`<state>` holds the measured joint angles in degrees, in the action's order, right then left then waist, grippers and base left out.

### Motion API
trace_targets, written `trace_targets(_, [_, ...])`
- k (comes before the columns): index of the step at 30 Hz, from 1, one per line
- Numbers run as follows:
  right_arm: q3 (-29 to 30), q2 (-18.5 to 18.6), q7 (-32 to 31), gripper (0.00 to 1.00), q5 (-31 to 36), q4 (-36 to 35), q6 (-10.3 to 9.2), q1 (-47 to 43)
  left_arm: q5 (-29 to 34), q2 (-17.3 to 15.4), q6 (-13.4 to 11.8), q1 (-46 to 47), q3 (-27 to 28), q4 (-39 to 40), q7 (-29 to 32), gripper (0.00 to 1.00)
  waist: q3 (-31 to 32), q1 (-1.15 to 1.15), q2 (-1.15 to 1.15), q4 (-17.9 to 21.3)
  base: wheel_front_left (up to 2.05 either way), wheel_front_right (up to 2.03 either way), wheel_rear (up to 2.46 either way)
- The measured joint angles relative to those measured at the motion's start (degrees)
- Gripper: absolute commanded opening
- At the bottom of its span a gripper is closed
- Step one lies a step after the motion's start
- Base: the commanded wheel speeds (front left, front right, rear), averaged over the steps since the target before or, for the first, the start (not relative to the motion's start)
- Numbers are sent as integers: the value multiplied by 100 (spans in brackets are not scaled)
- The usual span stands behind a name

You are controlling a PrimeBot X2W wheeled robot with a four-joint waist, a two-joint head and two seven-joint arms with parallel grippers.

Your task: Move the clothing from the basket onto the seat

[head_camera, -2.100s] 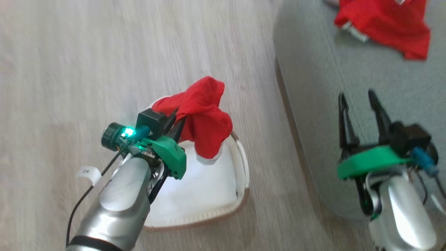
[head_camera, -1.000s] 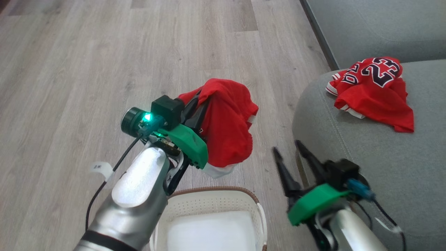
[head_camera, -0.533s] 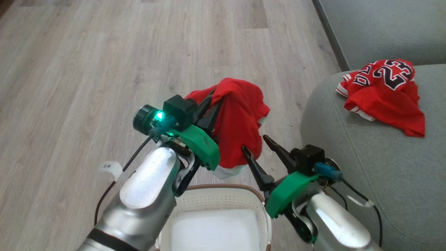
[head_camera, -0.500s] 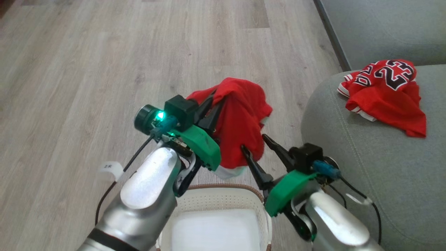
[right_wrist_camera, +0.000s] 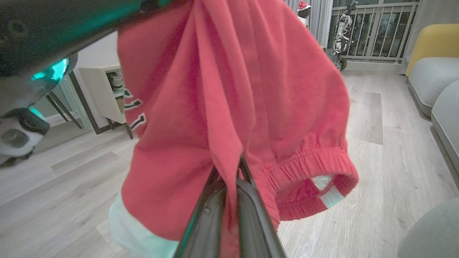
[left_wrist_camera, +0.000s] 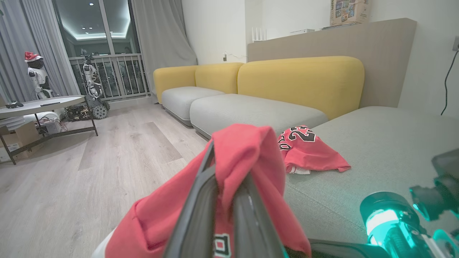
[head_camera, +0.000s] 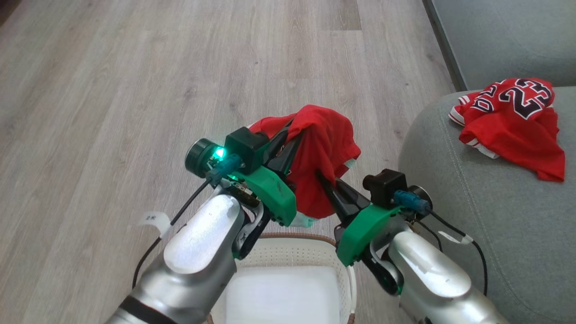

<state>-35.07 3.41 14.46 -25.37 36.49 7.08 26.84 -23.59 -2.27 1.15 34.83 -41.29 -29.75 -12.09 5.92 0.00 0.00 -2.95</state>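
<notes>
Two claws now grip the red shorts [head_camera: 328, 144]: the right claw [head_camera: 321, 176] has just closed beside the left claw [head_camera: 290, 133], so carrying them to the seat [head_camera: 477, 225] can probably begin.

Pale wood floor [head_camera: 135, 90]; yellow backrests [left_wrist_camera: 297, 79] — a round table [left_wrist_camera: 39, 104] near the window [left_wrist_camera: 96, 21]; grey curtains [left_wrist_camera: 161, 32].
</notes>
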Motion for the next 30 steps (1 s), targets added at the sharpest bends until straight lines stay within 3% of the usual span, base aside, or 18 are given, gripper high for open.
trace_targets(4, [138,1,-1,0,57,-22,0,75,-65,-18,-26,-20,8,-29,-1,0,-16,0,0,49,0,0,0])
trace_targets(5, [200,2,-1,0,96,-48,0,98,-92,-21,-64,-37,29,-29,-3,27,-20,0,0,68,0,0,0])
trace_targets(6, [265,2,-1,0,131,-76,0,115,-107,-25,-67,-64,55,-27,-14,45,-23,0,0,91,0,0,0])
trace_targets(8, [411,2,-1,0,197,-112,0,134,-133,-53,-74,-144,82,-37,-34,92,-28,0,0,141,0,0,0])
trace_targets(9, [501,3,-1,0,253,-116,1,149,-148,-63,-76,-193,97,-43,-64,100,-31,0,0,170,0,0,0])
trace_targets(17, [1252,81,-1,0,722,-253,0,339,-240,-99,-140,-567,103,-102,-141,100,-70,0,0,451,0,0,0])
trace_targets(30, [1627,586,0,0,1026,-698,1,340,-322,-79,-168,-1016,74,-98,-211,100,-121,0,0,1210,0,0,0])
